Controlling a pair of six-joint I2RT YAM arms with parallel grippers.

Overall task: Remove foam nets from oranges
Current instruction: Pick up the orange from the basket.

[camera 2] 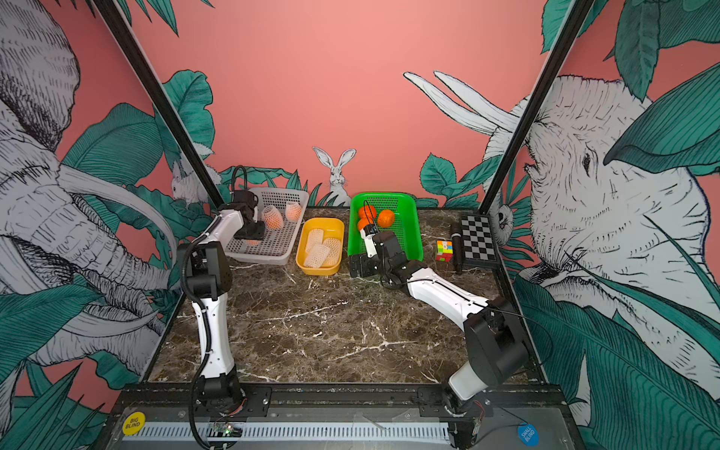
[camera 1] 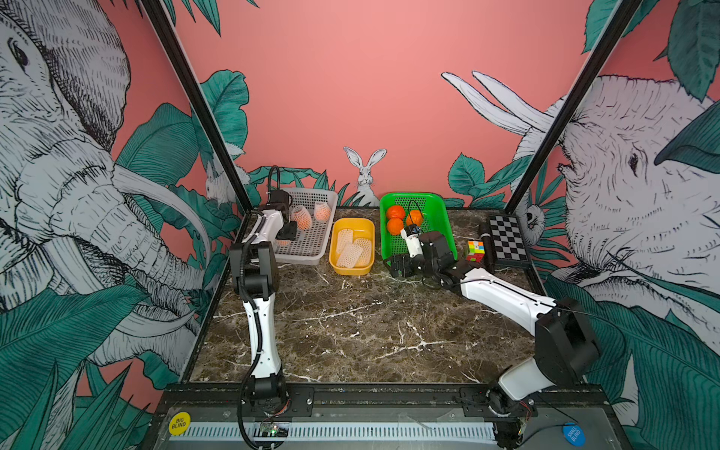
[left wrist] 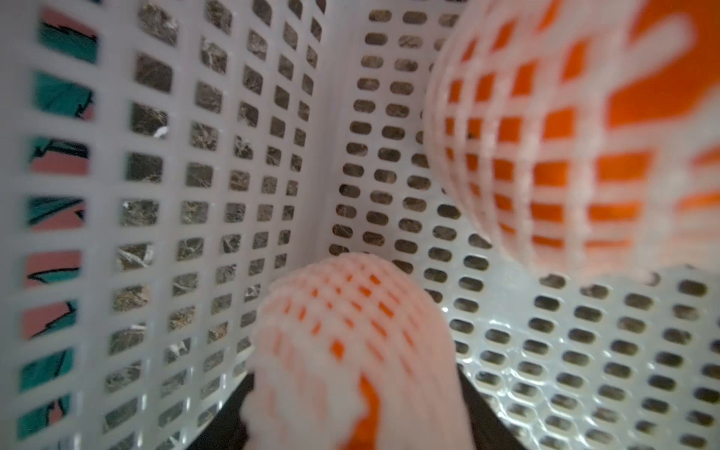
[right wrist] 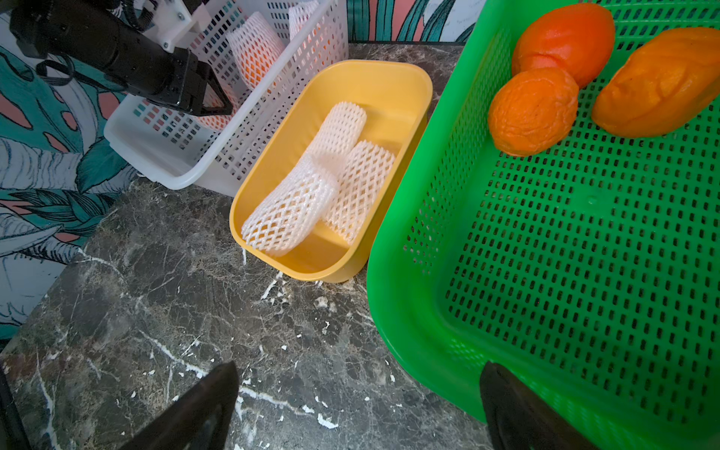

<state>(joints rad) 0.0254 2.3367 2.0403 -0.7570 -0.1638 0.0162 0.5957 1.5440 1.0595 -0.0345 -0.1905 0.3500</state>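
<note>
We count three empty white foam nets point(right wrist: 323, 183) lying flattened and overlapping inside the yellow tub point(right wrist: 389, 67). Three bare oranges point(camera 1: 396, 213) sit in the green basket point(camera 1: 409, 195) right of the tub. Three netted oranges point(camera 1: 302, 218) lie in the white basket point(camera 1: 311, 190) left of it.

This is a robotics lab cell set up for recording tabletop trials, not a home or a shop. A left arm point(camera 1: 259, 323) and a right arm point(camera 1: 502, 296), both white and black, are mounted on a black rail point(camera 1: 389, 393) along the near edge. A slotted cable duct point(camera 1: 350, 431) runs in front of the rail. Black frame posts point(camera 1: 193, 97) hold printed wall panels point(camera 1: 350, 78) showing an elephant, a rhinoceros, a rabbit and leaves on pink. These panels enclose the marble-patterned table point(camera 1: 350, 331) on the left, far and right sides. A checkerboard point(camera 1: 508, 237) lies at the far right. Round stickers reading BIG BLIND point(camera 1: 179, 423) and SMALL BLIND point(camera 1: 574, 434) mark the near corners.
</note>
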